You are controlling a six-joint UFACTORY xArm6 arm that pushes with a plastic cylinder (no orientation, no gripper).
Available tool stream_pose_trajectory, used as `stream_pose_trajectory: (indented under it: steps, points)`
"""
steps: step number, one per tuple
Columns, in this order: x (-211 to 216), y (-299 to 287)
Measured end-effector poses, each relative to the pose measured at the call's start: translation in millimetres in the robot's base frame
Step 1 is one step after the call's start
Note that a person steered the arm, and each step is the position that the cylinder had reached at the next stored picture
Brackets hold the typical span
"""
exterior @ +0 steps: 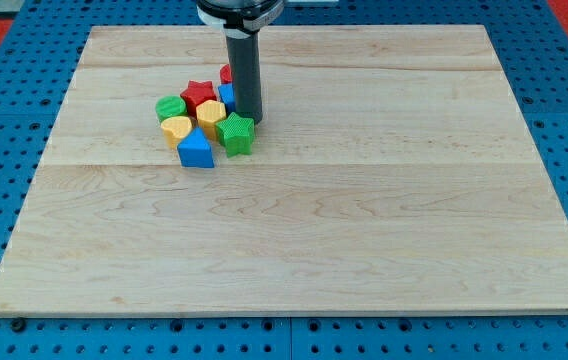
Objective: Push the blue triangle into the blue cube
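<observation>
Blue triangle (195,151): seen at the bottom edge of the cluster, lying toward the view's left and below my tip (249,119); flanked by the yellow block (176,128) at its upper left and the green star (235,133) at its right; whether it touches them cannot be told.
Blue cube (226,96): found just to the view's left of the rod, partly hidden by it; only a sliver is shown; a yellow hexagon-like block (210,113) is placed between it and the blue triangle.
Fingers: none are fitted; no apart or together state can be given; only a straight dark rod is carried, with my tip set on the table (364,220) just above the green star.
Other blocks: a red star (200,94) and a green block (170,107) are seen farther to the left of my tip; a red block (226,72) shows behind the rod.
Step in hand: judged as positioning; the blue triangle is not contacted by my tip.
Next move: my tip would need to be brought round below the blue triangle, then driven up and rightward; the yellow hexagon-like block is likely to be shoved along.
</observation>
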State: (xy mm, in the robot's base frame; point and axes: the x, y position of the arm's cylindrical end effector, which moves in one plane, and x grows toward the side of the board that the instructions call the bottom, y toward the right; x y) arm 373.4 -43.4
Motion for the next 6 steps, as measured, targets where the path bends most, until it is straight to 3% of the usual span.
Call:
stream_pose_trajectory:
  steps: [1, 2, 3, 4, 5, 6]
  points:
    - [-39, 56]
    - [-99, 40]
    - [-125, -87]
    - [-106, -144]
    - [-10, -168]
    - [42, -152]
